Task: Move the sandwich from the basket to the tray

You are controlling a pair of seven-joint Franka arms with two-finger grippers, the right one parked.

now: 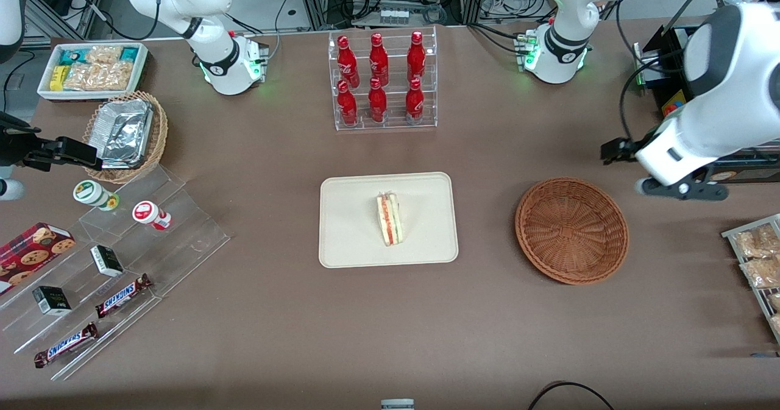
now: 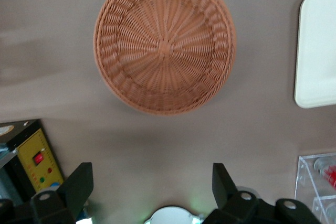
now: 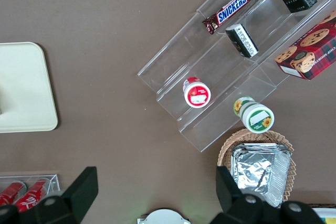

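Note:
The sandwich [image 1: 390, 218], a pale wedge with red and green filling along its cut edge, lies near the middle of the cream tray [image 1: 353, 221], which also shows in the left wrist view [image 2: 317, 51]. The reddish-brown woven basket [image 1: 571, 230] stands beside the tray toward the working arm's end, with nothing in it [image 2: 164, 43]. My left gripper [image 1: 611, 151] hangs well above the table, beside the basket and farther from the front camera. It is open [image 2: 151, 182], with only bare table between its fingers. The sandwich does not show in the left wrist view.
A clear rack of red bottles [image 1: 381, 81] stands farther from the front camera than the tray. A black box with a yellow panel [image 2: 34, 161] and a rack of snack packets [image 1: 758, 258] lie at the working arm's end. Stepped shelves of snacks [image 1: 122, 258] and a foil-filled wicker basket [image 1: 125, 133] lie at the parked arm's end.

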